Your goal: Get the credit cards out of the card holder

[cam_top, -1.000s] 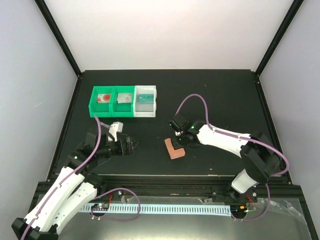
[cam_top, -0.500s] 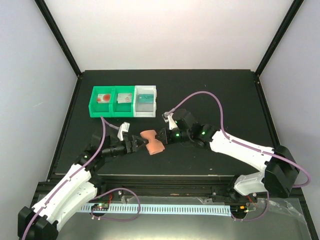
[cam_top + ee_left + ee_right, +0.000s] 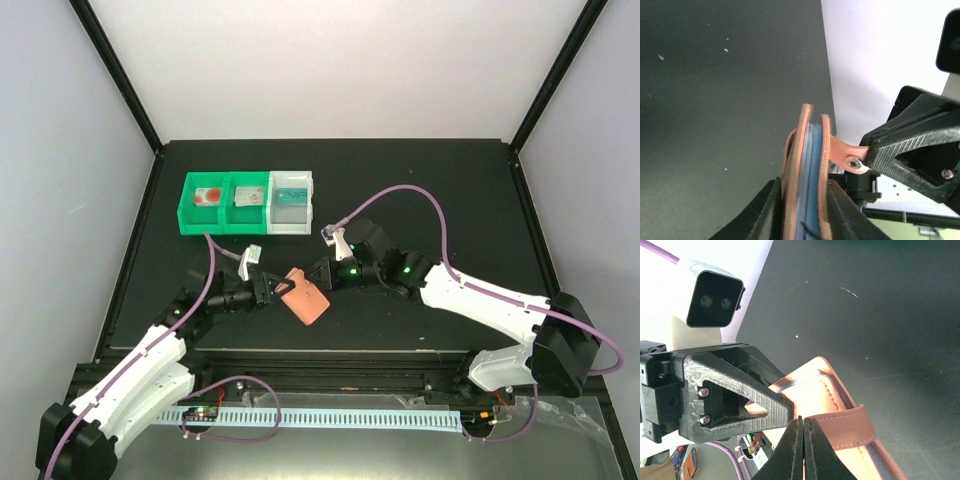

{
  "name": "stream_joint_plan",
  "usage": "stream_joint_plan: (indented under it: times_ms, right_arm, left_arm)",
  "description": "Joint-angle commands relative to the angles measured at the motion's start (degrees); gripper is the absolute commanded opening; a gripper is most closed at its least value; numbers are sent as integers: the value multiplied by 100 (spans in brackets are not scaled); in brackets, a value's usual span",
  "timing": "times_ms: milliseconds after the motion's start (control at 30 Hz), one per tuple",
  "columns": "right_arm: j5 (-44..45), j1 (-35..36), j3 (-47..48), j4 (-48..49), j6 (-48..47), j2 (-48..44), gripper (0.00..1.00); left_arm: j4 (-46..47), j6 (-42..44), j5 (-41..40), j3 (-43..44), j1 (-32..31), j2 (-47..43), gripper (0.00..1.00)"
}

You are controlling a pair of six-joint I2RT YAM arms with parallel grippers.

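Observation:
The salmon-pink card holder hangs above the black table between both grippers. My left gripper is shut on it: in the left wrist view the fingers press on both faces of the edge-on card holder, whose blue inner layers show. My right gripper is shut on its side tab, jaws together. Whether any credit cards sit inside I cannot tell. Credit cards lie in the bins: one white with a red disc, one greyish, one teal.
Two green bins and a white bin stand in a row at the back left of the table. White walls and black frame posts enclose the table. Purple cables loop over both arms.
My right gripper carried the card holder from the table's middle leftward to the left gripper. The left gripper, open before, has closed on the holder, which now tilts down.

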Motion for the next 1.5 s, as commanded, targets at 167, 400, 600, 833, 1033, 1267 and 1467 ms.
stream_joint_plan:
  times_ms: [167,400,600,833,1033,1267,1467]
  right_arm:
    - [-11,38,-143,111,-83,41,1]
    - [260,30,-324,-193,-386,-137,1]
    - [253,30,-726,-36,-288,-256,1]
    - [779,-9,-1044,97,-99,127,1]
    - [851,-23,-1049,-200,-77,499,1]
    - [704,-25,-1199,-64,79,225,1]
    - [24,-23,-1278,628,487,1,1]
  left_arm:
    - [212,156,167,-87,39,314,2]
    - [72,473,120,-44,39,379,1]
    - [-50,611,67,-51,35,914,5]
    - [-209,1152,-145,208,43,1918,24]
    - [-1117,1763,-670,641,43,2426,53]
    - [-1267,1773,-680,573,39,1964,78]
    - [-1071,1691,-256,438,34,1644,79]
